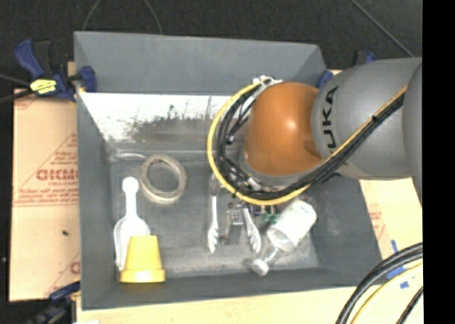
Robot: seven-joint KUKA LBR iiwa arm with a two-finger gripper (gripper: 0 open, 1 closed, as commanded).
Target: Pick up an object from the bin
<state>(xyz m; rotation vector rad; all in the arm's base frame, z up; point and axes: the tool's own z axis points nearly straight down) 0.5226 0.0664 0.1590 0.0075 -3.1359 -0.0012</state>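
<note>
Approach step: tool (232, 224) low between white utensil (212, 227) and clear bottle (293, 224), only the bottle just beside. Cannot tell opening or hold. Next: centre on one, close, lift.

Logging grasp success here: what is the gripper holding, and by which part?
Nothing: the gripper is open with nothing in it, low beside a clear bottle.

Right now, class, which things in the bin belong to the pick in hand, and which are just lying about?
In play: gripper, low at the right; clear bottle beside it, the likeliest candidate.
Lying about: tape roll; white scoop; yellow cup, all at the left.
</note>
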